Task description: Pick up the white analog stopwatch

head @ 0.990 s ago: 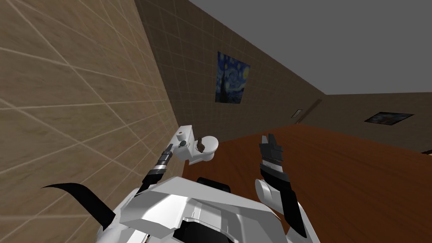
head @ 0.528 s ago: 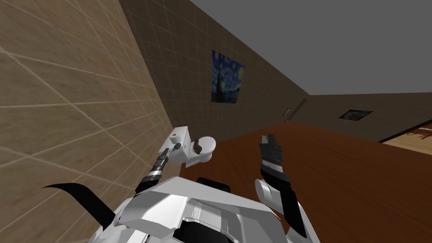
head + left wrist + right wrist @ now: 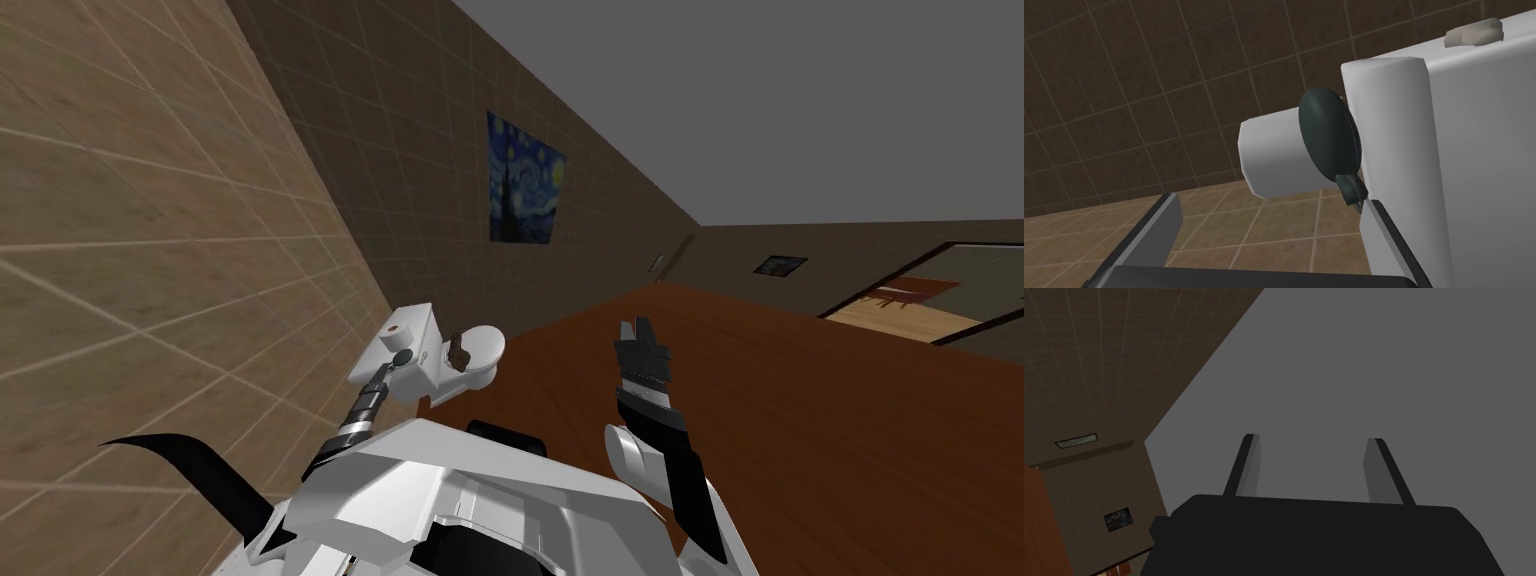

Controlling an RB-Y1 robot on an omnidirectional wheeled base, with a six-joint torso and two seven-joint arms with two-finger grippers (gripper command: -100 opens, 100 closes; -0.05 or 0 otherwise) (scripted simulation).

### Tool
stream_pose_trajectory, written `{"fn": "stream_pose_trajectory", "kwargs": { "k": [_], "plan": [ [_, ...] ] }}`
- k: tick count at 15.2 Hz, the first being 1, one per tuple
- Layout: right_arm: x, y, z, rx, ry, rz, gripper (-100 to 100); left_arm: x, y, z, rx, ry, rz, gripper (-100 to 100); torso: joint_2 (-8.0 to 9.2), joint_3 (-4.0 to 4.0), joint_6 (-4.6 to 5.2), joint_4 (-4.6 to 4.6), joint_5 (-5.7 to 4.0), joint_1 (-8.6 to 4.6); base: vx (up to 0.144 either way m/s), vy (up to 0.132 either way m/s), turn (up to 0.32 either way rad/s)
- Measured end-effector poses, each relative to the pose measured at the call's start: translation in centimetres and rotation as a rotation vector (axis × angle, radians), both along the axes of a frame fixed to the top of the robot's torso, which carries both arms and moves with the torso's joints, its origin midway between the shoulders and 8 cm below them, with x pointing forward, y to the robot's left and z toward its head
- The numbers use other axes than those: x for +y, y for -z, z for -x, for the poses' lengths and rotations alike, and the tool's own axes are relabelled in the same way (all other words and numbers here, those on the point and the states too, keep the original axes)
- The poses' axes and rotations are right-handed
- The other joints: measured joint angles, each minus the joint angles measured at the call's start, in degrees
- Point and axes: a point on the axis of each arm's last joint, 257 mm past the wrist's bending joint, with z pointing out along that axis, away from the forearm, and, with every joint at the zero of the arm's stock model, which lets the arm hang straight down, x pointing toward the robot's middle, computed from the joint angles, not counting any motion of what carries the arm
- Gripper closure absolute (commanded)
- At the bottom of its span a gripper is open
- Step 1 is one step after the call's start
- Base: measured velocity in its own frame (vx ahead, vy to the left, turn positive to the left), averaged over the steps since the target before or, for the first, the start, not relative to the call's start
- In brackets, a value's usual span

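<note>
The dark stopwatch (image 3: 1329, 137) lies on the toilet tank (image 3: 1474, 150) just beside the paper roll (image 3: 1274, 155), off-centre near one blade of the open left gripper (image 3: 1269, 200), so closing there may knock it off the tank, while the right gripper (image 3: 1311, 438) hangs open.

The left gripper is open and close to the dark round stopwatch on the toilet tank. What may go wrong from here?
1. The stopwatch sits off-centre, near one finger of the left gripper, not between the two. Shutting now would likely miss it or nudge it.
2. That finger overlaps the edge of the white tank and may strike it if the hand advances.
3. The paper roll stands right beside the stopwatch and could be knocked off.
</note>
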Motion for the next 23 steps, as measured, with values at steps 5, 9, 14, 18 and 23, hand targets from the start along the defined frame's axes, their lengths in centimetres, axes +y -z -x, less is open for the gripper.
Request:
{"fn": "stream_pose_trajectory", "kwargs": {
  "k": [5, 9, 14, 18, 23],
  "plan": [
    [0.0, 0.0, 0.0, 0.0, 0.0, 0.0, 0, 1.1, 2.2, 2.6, 0.027, -0.054, 0.018, -100, -0.07, -0.04, 0.02, -0.01, 0.0, 0.02, 0.058, -0.002, -0.171],
    [0.0, 0.0, 0.0, 0.0, 0.0, 0.0, 0, 1.9, 3.3, 4.5, 0.038, -0.096, 0.029, -100, -0.15, -0.09, 0.01, -0.03, 0.0, 0.04, 0.072, 0.009, -0.126],
    [0.0, 0.0, 0.0, 0.0, 0.0, 0.0, 0, 3.1, 2.8, 5.0, 0.028, -0.074, 0.001, -100, -0.33, -0.19, -0.05, -0.07, -0.03, -0.12, 0.102, -0.025, 0.158],
    [0.0, 0.0, 0.0, 0.0, 0.0, 0.0, 0, 3.5, 2.4, 5.1, 0.024, -0.042, -0.015, -100, -0.22, -0.13, -0.02, -0.05, -0.03, -0.09, 0.09, -0.027, 0.113],
    [0.0, 0.0, 0.0, 0.0, 0.0, 0.0, 0, 4.1, 2.3, 5.4, 0.025, -0.001, -0.023, -100, -0.27, -0.14, -0.04, -0.02, -0.12, 0.06, 0.083, -0.026, 0.122]
  ]
}}
